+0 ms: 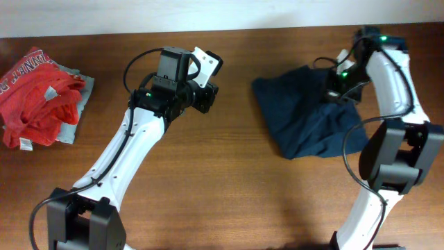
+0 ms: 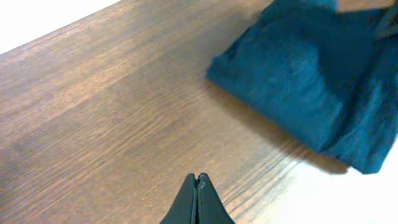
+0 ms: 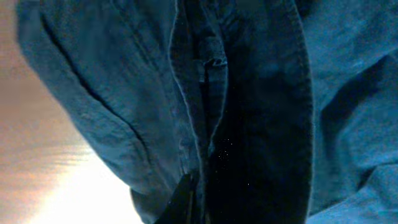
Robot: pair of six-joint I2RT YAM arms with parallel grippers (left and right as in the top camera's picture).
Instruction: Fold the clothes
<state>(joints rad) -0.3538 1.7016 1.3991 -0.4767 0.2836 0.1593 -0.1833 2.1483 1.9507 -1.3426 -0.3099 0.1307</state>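
both closed: left gripper (image 2: 198,180) empty, right gripper (image 3: 188,186) pinching clothes (image 1: 303,119); red garment (image 1: 36,97) lettering unreadable

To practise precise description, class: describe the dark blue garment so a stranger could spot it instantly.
On the wooden table, look to the right half, where the right pincer presses into cloth. That crumpled heap is the navy garment: plain, seamed and alone, unlike the red printed garment on grey cloth at the far left.
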